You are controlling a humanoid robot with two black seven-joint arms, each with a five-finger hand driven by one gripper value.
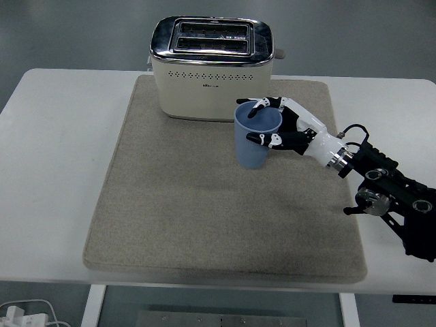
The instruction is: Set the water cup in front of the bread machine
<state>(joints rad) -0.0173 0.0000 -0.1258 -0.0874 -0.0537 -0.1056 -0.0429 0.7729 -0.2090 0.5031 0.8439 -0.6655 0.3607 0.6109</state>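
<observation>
The right arm point(392, 197) runs off the frame at 4 o'clock. The blue cup point(257, 134) hides the robot hand's point(283, 126) palm. A white cable point(27, 315) is cut off at 7 o'clock, below the worktop point(48, 170).

1. You've got a light blue water cup point(257, 138) in a black-and-white right hand point(286, 131).
2. At your 12 o'clock, the bread machine point(212, 68) is cream with a chrome top and dotted vent rows.
3. The mat point(204, 218) is speckled beige, the table point(54, 170) white.
</observation>
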